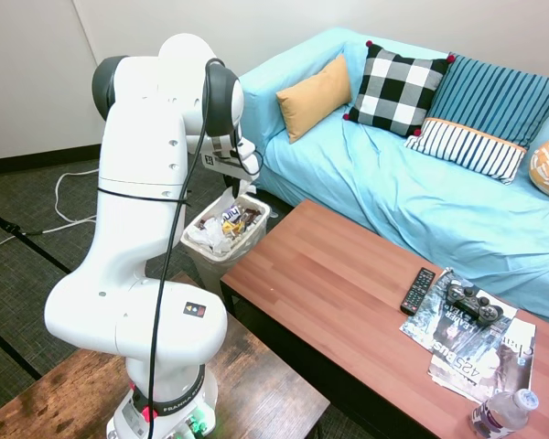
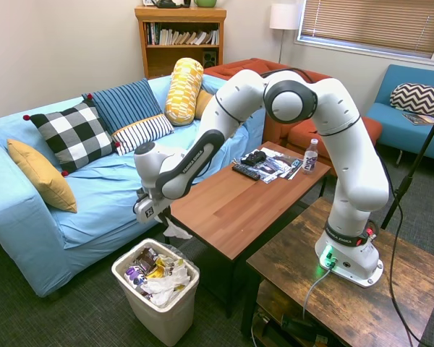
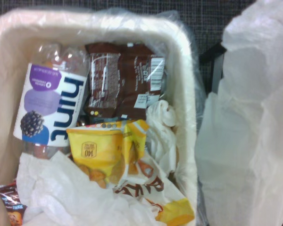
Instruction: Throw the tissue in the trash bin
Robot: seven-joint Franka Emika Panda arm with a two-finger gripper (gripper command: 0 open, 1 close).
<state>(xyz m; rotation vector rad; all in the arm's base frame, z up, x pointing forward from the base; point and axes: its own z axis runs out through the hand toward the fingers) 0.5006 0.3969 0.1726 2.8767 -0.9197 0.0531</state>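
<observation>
The gripper (image 2: 164,219), fingers pinched on the tissue (image 2: 176,231), is hanging just above the bin (image 2: 134,288), the tissue dangling lengthwise straight down over the bin's table-side rim, so it is sitting barely inside the opening.

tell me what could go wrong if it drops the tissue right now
1. The tissue hangs from the end effector near the trash bin's table-side rim rather than over its middle, and the wrist view shows it mostly outside the rim. Released here, it may land on the carpet.
2. The bin is already heaped with wrappers and a bottle, so a light tissue could settle on top and slide off.
</observation>
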